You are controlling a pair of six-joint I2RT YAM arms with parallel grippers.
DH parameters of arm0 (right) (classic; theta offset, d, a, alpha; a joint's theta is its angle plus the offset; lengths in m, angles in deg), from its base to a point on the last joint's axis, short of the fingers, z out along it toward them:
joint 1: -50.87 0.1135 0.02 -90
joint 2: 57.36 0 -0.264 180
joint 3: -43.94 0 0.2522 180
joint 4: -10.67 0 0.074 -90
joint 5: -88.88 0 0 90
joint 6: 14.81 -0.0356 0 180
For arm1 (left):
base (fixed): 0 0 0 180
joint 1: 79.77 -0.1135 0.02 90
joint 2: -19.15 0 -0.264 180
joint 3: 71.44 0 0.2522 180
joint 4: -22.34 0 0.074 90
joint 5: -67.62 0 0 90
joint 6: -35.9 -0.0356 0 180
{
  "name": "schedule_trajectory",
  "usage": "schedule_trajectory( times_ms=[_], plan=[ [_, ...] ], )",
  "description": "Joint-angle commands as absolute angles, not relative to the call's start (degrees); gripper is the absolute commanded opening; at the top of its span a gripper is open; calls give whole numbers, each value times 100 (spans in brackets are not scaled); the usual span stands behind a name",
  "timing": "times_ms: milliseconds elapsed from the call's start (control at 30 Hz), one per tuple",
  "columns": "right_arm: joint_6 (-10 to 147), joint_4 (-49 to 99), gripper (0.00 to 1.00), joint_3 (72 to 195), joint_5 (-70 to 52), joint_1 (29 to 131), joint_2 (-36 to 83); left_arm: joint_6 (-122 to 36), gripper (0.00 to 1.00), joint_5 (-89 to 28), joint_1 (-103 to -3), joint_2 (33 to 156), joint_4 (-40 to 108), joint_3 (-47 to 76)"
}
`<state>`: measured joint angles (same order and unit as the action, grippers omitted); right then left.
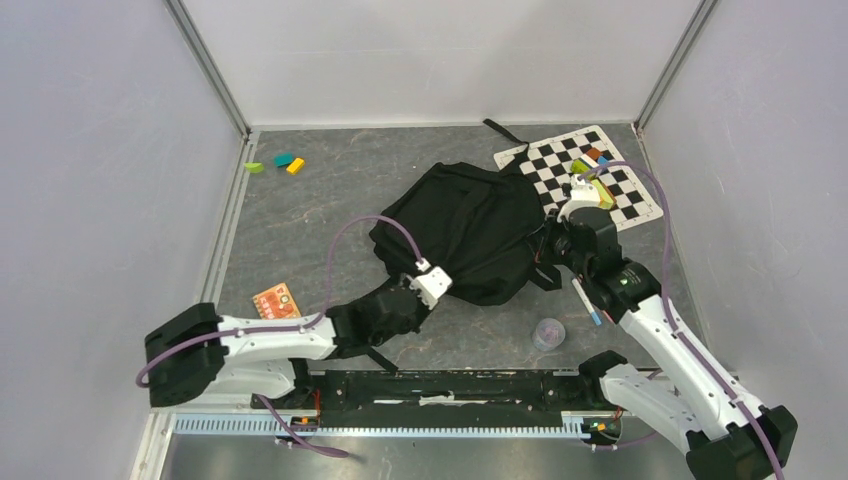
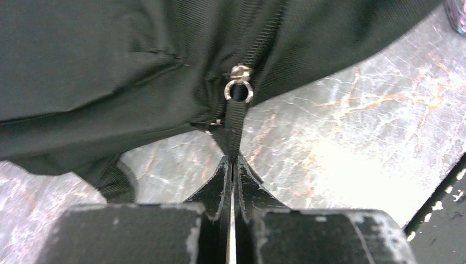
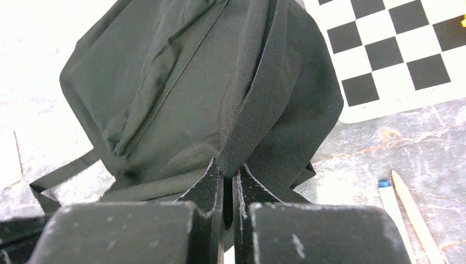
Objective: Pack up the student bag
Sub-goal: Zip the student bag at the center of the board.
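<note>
1. White walls (image 1: pixel 100 150) close in the grey table (image 1: pixel 320 210) on its left, far and right sides. A black rail (image 1: pixel 450 385) runs along the near edge between the two arm bases.
2. The student bag (image 1: pixel 465 235) lies slumped at mid-table, a little to the right. Its far right edge meets the checkered mat (image 1: pixel 600 180) in the far right corner.
3. The widest open stretch is left of the bag. There, only some coloured blocks (image 1: pixel 275 163) sit by the far left wall and an orange card (image 1: pixel 277 301) lies near the left arm.
4. On the near side of the bag, a small clear cup (image 1: pixel 548 333) stands just beside the right arm, and a pencil (image 3: pixel 417 220) lies beside a blue-capped pen (image 3: pixel 391 201).
5. The left arm lies low, stretching from the near left corner rightward and away to the bag's near edge.
6. The left gripper (image 2: pixel 232 162) has its jaws pressed together on a black webbing tab (image 2: pixel 235 124). The tab hangs from the metal ring of the zip slider (image 2: pixel 239 88).
7. The right arm slants up from the near right corner, with its wrist at the bag's right edge beside the mat.
8. The right gripper (image 3: pixel 229 170) has its jaws all but together, pinching a ridge of the bag's fabric.
</note>
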<state>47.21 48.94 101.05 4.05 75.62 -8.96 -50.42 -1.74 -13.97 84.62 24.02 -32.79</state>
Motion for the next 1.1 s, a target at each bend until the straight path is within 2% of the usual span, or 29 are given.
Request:
schedule_trajectory(
  times_ms=[0, 200, 233, 267, 367, 400, 467, 600, 767, 1067],
  plan=[
    [5006, 4075, 0, 10722, 1204, 7475, -846, -4931, 2, -43, -1121, 9143, 2444, -2819],
    [5235, 4084, 0, 10256, 1615, 7394, -779, -4813, 2, -14, -1111, 9512, 1978, -2672],
    [5294, 4099, 4, 10191, 1514, 7398, -792, -4820, 2, 17, -1110, 9609, 2013, -2606],
    [5403, 4104, 15, 10138, 1396, 7398, -841, -4821, 2, 48, -1108, 9704, 2093, -2525],
    [5879, 4125, 70, 10021, 1016, 7396, -1054, -4739, 2, 225, -1117, 9804, 2195, -2444],
    [6132, 4130, 81, 9987, 875, 7396, -1161, -4703, 2, 248, -1121, 9785, 2201, -2441],
    [6720, 4076, 91, 9926, 389, 7399, -1332, -4603, 2, 249, -1124, 9737, 2212, -2434],
    [7466, 3858, 93, 9706, -1504, 7420, -1405, -4358, 2, 274, -1121, 9718, 2172, -2445],
    [7467, 3206, 93, 8937, -2646, 7672, -1611, -4125, 2, 315, -1123, 9781, 2117, -2459],
    [8000, 3096, 91, 8188, -1692, 9054, -1841, -3983, 2, 429, -1132, 9762, 2347, -2298]
  ],
)
